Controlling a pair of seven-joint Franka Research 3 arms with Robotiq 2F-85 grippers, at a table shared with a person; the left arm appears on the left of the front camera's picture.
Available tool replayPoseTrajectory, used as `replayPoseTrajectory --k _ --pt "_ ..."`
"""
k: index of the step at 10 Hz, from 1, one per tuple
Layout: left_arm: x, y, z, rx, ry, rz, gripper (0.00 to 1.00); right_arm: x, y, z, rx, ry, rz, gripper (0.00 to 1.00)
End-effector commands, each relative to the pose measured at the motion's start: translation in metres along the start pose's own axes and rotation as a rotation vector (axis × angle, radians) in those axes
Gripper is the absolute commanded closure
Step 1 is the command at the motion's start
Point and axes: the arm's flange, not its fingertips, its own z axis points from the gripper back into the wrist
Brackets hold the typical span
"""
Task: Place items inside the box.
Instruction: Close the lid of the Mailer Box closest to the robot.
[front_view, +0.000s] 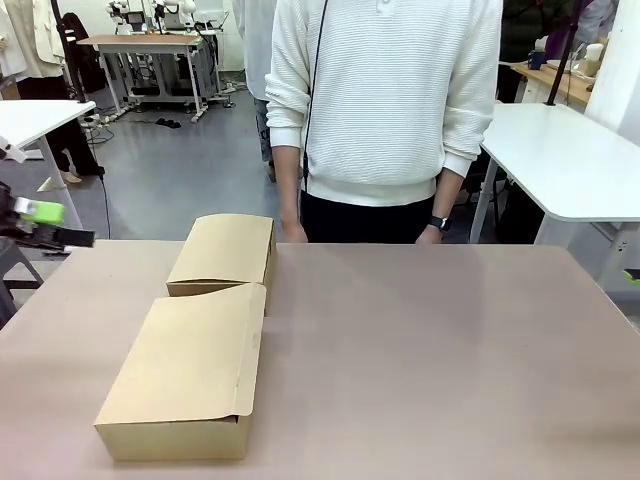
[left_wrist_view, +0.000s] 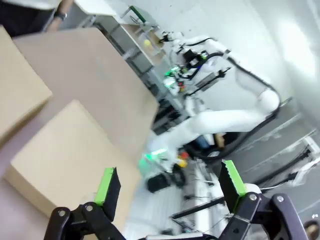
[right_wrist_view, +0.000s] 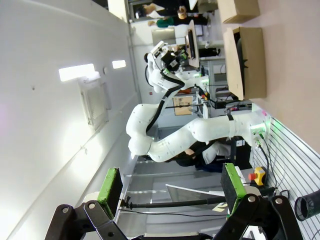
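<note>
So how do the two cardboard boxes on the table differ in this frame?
The near box lies closer to the robot's side, while the far box sits toward the person. The near box looks larger in the front view, the far box smaller. The near box shows a curved flap edge along its right side; the far box shows none. Both are plain brown cardboard, the near one partly open, lying flat on the left half of the table.

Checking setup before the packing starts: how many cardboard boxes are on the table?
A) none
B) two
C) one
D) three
B: a nearer partly open cardboard box lies at the table's left, and a second cardboard box sits just behind it, towards the person.
</note>
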Motion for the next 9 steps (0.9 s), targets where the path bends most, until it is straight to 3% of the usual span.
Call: replayPoseTrajectory --k 1,3,4,9 --pt "0.0 0.008 0.043 -0.05 0.015 0.168 0.0 0.0 0.008 -0.001 0.017 -0.005 -0.017 0.0" --pt "-0.016 0.026 0.084 -0.014 -0.137 0.232 0.0 0.0 0.008 -0.001 0.017 -0.005 -0.017 0.0" --pt "-0.009 0.011 0.042 -0.03 -0.023 0.166 0.0 0.0 0.008 -0.001 0.017 -0.005 -0.017 0.0" --pt "-0.009 0.011 0.042 -0.03 -0.023 0.166 0.0 0.0 0.008 -0.001 0.017 -0.005 -0.017 0.0"
